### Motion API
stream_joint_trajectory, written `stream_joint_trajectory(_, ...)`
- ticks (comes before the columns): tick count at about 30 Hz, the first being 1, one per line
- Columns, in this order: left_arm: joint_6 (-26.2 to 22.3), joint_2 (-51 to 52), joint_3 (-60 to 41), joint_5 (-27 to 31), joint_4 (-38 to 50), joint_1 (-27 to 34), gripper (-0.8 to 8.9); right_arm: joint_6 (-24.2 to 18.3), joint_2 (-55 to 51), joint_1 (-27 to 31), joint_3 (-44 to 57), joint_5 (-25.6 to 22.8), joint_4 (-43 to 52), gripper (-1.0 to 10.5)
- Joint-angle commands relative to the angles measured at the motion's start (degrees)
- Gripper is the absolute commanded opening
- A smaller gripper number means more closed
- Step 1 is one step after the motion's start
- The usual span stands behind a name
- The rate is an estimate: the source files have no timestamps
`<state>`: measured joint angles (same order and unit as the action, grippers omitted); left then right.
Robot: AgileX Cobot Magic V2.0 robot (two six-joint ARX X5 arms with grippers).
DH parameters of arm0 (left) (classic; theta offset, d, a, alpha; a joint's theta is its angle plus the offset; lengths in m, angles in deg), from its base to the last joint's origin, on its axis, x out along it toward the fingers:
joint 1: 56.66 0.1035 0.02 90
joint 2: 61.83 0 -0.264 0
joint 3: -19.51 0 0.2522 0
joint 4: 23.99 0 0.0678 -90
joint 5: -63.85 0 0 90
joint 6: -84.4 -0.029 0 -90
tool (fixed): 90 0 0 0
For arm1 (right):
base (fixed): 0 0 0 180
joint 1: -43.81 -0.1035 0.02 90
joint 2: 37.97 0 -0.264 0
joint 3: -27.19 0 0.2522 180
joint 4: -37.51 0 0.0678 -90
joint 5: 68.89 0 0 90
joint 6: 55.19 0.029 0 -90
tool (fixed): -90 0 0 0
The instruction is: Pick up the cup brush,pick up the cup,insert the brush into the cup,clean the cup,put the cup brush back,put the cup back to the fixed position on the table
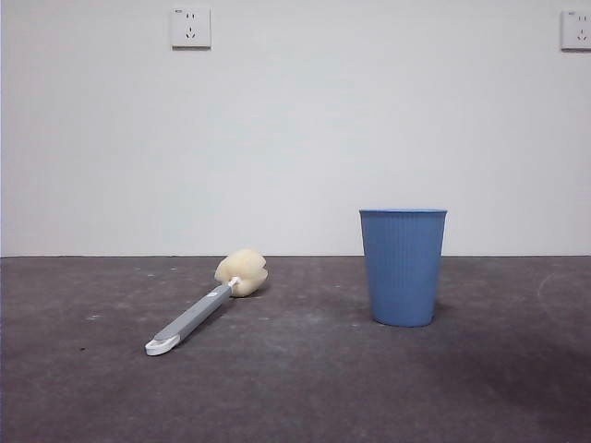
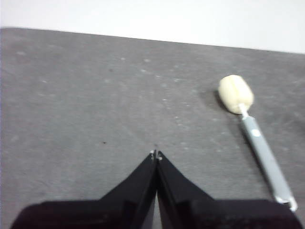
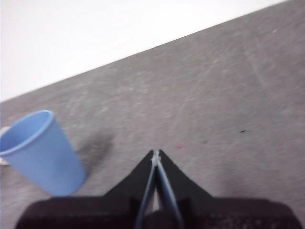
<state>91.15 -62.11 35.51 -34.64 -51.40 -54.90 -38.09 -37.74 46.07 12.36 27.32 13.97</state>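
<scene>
The cup brush (image 1: pixel 208 307) lies flat on the table (image 1: pixel 295 388), left of centre, its cream sponge head toward the wall and its white looped end toward the camera. The light blue ribbed cup (image 1: pixel 403 266) stands upright to its right. No arm shows in the front view. In the left wrist view my left gripper (image 2: pixel 156 153) is shut and empty, held above the table, with the brush (image 2: pixel 257 143) lying apart from it to one side. In the right wrist view my right gripper (image 3: pixel 156 152) is shut and empty, with the cup (image 3: pixel 40 152) standing apart from it.
A white wall (image 1: pixel 295 138) meets the table's far edge. Two wall sockets sit high on it, one at the left (image 1: pixel 190 28) and one at the right edge (image 1: pixel 576 29). Bare table surface lies between the brush and the cup.
</scene>
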Motion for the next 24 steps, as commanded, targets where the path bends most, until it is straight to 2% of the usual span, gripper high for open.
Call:
stream_joint_trajectory(1,5.0,0.2,0.8,-1.3,0.2,0.1,-0.06,3.8,-0.1,-0.1,-0.7,3.6,-0.1,-0.1)
stream_joint_trajectory(6,9.2,-0.5,5.9,-3.7,-0.9,0.1,-0.06,5.8,2.1,-0.1,-5.9,5.1,-0.3,-0.1)
stream_joint_trajectory(11,11.3,-4.3,12.3,-6.7,-3.7,0.1,-0.06,5.2,7.4,-0.2,-14.1,9.9,-4.4,-0.1)
stream_joint_trajectory(16,10.3,-10.6,20.2,-14.1,-9.3,0.1,-0.06,-1.9,14.9,-0.2,-24.5,16.5,-14.5,-0.1)
stream_joint_trajectory(21,3.9,-18.5,29.3,-22.1,-18.3,0.1,-0.06,-10.3,23.1,-0.2,-35.8,23.7,-27.5,-0.1)
stream_joint_trajectory(24,-0.5,-22.7,34.4,-26.7,-24.8,0.1,-0.06,-15.3,27.6,-0.5,-42.0,26.3,-35.8,-0.1)
